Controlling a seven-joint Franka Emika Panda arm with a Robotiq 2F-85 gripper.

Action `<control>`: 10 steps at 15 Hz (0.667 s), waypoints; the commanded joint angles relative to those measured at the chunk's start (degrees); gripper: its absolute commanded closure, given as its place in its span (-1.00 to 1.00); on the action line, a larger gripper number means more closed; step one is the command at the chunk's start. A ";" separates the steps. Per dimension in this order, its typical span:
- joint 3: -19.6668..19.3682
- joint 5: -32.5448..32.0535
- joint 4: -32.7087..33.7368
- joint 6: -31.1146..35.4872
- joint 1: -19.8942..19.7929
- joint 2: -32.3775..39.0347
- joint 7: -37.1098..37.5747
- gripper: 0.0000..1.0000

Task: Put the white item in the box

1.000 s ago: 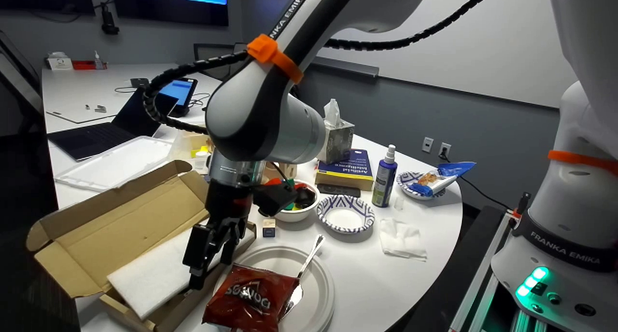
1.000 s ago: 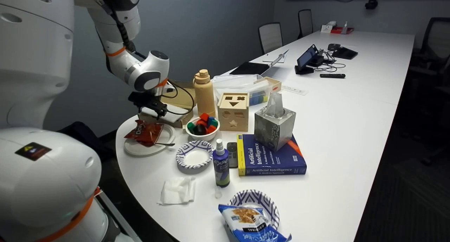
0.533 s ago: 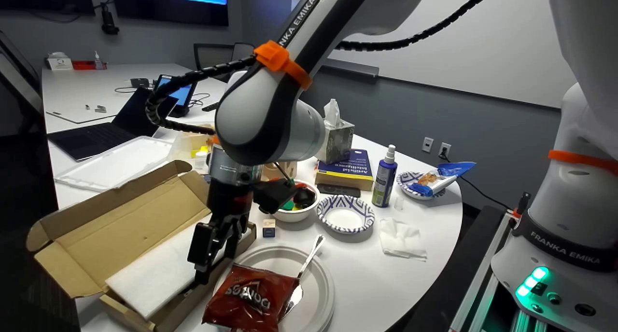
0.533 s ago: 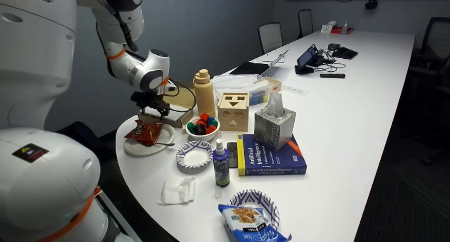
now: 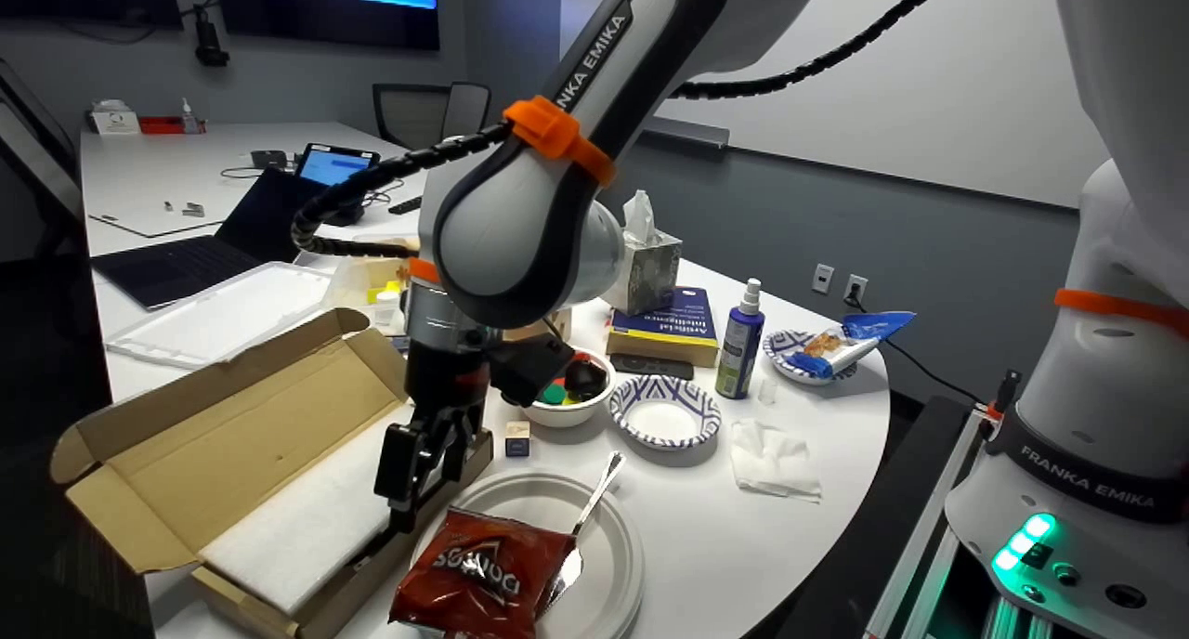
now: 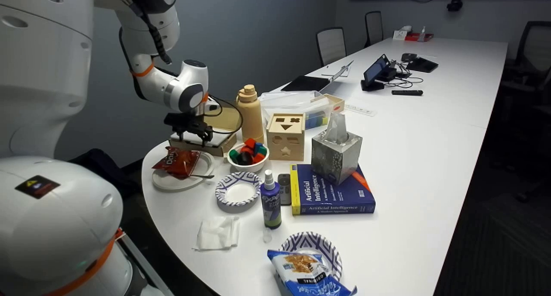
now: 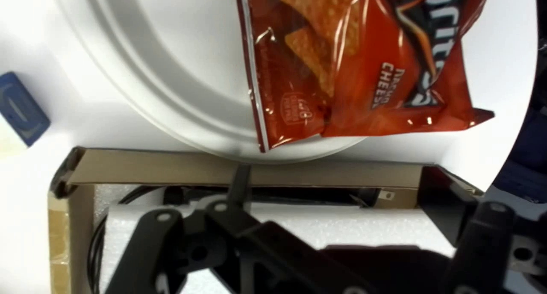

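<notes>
The white item [image 5: 293, 523] is a flat, foam-like slab lying inside the brown cardboard box [image 5: 223, 435], whose lid stands open. It also shows in the wrist view [image 7: 342, 225], with a gap along the box wall [image 7: 149, 168]. A black thing and cables show in that gap and beside the slab. My gripper [image 5: 427, 502] is over the slab and the box wall nearest the chip bag. In the wrist view my gripper [image 7: 337, 178] has its fingers wide apart with nothing between them. Whether the fingertips touch the slab I cannot tell. The arm hides part of the slab.
A plate [image 5: 618, 583] with a red chip bag [image 5: 483, 574] and a fork stands against the box. A small cube [image 5: 517, 438] and a bowl of blocks [image 6: 248, 163] are near it. A bottle [image 6: 250, 115] and wooden box [image 6: 286, 137] stand beyond.
In an exterior view my gripper has shifted slightly right. The white item has settled lower and flatter in the box, its near corner moving a little right.
</notes>
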 commanded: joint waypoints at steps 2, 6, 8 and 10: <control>1.08 -1.76 -0.45 -0.44 -0.77 -2.10 2.63 -1.00; 2.52 -1.82 -0.83 -0.03 0.04 -5.13 3.40 -1.00; 2.25 -2.51 -0.82 -0.53 1.05 -6.88 4.97 -1.00; 2.66 -2.21 -0.57 -0.84 0.98 -7.69 5.20 -1.00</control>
